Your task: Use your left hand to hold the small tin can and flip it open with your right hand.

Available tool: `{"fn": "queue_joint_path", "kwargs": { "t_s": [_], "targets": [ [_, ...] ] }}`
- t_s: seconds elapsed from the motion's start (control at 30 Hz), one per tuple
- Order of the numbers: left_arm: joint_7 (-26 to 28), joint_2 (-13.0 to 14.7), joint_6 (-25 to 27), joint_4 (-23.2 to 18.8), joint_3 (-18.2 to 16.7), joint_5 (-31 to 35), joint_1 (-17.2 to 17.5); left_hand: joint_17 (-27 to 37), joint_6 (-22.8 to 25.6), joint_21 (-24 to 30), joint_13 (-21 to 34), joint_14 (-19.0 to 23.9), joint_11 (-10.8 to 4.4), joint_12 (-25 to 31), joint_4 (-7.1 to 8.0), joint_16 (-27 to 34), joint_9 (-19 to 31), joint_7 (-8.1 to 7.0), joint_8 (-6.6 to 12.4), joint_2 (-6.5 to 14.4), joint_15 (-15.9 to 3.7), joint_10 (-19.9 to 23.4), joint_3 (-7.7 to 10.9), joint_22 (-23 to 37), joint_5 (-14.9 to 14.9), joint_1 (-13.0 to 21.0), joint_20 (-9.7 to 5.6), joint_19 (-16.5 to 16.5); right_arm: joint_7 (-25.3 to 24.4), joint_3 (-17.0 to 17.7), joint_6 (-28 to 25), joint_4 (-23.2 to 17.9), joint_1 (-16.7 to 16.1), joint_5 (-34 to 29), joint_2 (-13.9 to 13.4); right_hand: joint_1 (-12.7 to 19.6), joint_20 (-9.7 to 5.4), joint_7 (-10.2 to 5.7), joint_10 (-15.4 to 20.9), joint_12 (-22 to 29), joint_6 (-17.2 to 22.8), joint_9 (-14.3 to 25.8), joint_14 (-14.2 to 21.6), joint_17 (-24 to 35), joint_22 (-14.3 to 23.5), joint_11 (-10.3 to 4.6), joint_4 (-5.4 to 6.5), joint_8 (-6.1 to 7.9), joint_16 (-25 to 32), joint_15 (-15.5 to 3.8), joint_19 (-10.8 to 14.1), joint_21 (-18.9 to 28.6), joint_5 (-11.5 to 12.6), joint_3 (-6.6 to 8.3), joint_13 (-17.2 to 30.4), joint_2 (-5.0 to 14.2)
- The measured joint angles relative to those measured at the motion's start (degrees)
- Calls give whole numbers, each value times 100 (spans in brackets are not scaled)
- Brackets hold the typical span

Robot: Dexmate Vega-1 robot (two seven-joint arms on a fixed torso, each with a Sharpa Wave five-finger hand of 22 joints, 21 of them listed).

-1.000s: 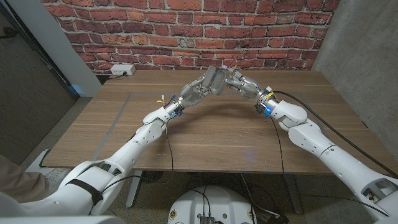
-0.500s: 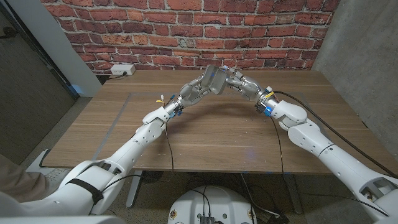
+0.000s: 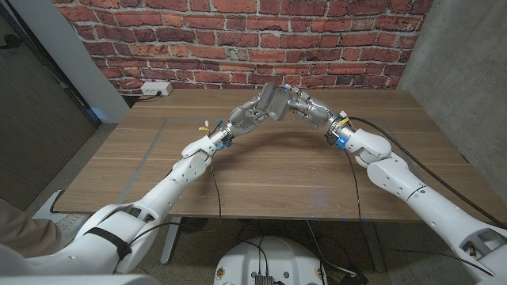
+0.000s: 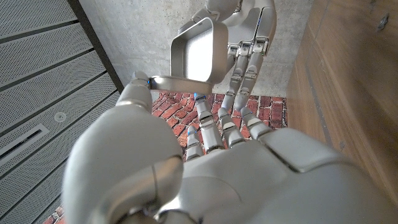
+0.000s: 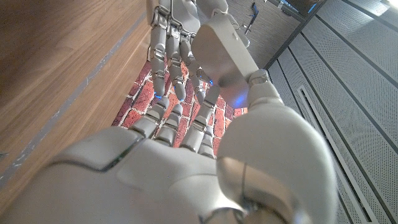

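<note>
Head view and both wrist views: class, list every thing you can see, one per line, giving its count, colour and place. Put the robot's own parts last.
Tin: one, silver, held up above the table's far middle between the two hands; in the left wrist view it stands open, tray and lid apart.
Table: one, brown wood, under both arms.
Brick wall: one, red, behind the table.
Socket box: one, white, at the wall's foot, far left.
Cable: one, black, along the right arm.
Left hand: one, grey, holding the tin from the left.
Right hand: one, grey, holding the tin from the right.
</note>
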Motion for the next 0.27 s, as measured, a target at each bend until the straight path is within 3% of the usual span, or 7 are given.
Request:
{"fn": "queue_joint_path", "kwargs": {
  "t_s": [0.27],
  "targets": [
    [24, 47, -26, -97, -2, 8, 53, 0, 0, 0, 0, 0, -1, 0, 0, 0, 0, 0, 0, 0, 0, -1, 0, 0, -2, 0, 0, 0, -91, 9, -9, -67, -54, -21, -16, 7, 0, 0, 0, 0, 0, 0, 0, 0, 0, 0, 0, 0, 0, 0, 0, 0, -22, 0, 0, 6]
  ]
}}
